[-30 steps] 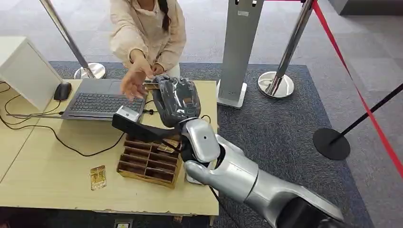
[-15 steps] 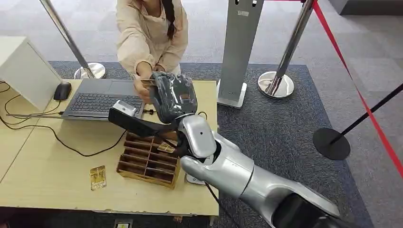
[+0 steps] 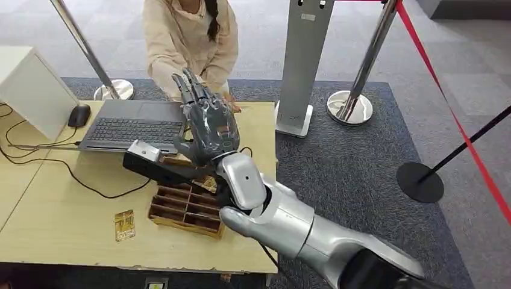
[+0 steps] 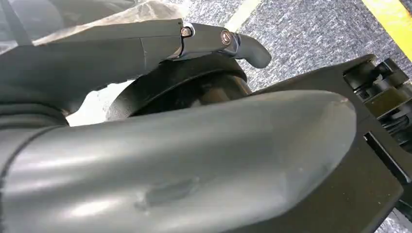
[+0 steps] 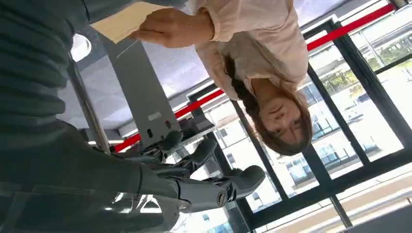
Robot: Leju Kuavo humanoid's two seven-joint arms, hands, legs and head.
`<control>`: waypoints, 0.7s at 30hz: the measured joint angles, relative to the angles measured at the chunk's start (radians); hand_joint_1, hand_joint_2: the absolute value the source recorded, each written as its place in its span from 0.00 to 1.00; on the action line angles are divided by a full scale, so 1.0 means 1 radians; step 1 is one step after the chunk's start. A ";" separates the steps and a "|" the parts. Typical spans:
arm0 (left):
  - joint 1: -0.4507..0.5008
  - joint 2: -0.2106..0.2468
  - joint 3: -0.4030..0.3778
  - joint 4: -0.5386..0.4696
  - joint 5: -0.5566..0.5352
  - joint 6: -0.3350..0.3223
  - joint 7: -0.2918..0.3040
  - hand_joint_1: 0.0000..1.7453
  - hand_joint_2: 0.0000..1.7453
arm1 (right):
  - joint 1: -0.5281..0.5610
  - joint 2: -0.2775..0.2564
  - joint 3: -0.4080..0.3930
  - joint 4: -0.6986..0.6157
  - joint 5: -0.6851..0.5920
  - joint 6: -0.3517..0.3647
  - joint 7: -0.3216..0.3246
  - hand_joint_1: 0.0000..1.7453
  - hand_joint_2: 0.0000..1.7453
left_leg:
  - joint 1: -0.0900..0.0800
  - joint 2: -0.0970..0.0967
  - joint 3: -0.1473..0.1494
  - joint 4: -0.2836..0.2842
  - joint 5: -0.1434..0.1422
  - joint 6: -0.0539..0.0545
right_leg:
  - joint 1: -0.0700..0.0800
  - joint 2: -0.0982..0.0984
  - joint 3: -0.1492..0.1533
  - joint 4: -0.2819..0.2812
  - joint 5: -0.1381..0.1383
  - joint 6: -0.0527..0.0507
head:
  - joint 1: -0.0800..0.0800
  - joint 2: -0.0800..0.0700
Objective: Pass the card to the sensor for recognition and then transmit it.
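Note:
My right hand stands above the table's far half with its fingers spread and pointing up, and nothing is in it. The right wrist view shows the same fingers apart and empty. A person in a cream top stands behind the table, with a hand at its far edge beside my hand; I cannot tell whether it has the card. My wrist camera, silver-headed on a black bracket, sits just left of my wrist. A gold card lies flat near the front. My left hand hangs empty, one finger stretched out.
A wooden compartment box sits under my right forearm. A laptop, a mouse and a white box take the table's far left, with cables across it. A grey kiosk post and stanchions stand beyond.
My right hand pinched a card at the person's reaching hand; now its fingers are spread upward and empty. The person's hand has drawn back to the far edge.

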 joint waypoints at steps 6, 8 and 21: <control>0.001 0.000 0.000 0.001 0.000 0.001 -0.007 0.00 0.00 | 0.022 -0.010 0.011 -0.055 0.066 0.057 0.021 0.00 1.00 | 0.000 0.000 0.000 0.000 0.000 0.000 | 0.000 0.000 0.000 0.000 0.000 0.000 | 0.000 0.000; 0.001 0.000 0.000 0.001 0.000 0.001 -0.007 0.00 0.00 | 0.038 -0.018 0.015 -0.084 0.096 0.076 0.021 0.00 1.00 | 0.000 0.000 0.000 0.000 0.000 0.000 | 0.000 0.000 0.000 0.000 0.000 0.000 | 0.000 0.000; 0.012 0.003 0.001 0.001 0.031 0.023 -0.049 0.00 0.00 | 0.258 -0.107 0.027 -0.342 0.203 0.067 -0.030 0.00 1.00 | 0.000 0.000 0.001 0.000 0.000 0.000 | 0.000 0.000 0.000 0.000 0.000 0.000 | 0.000 0.000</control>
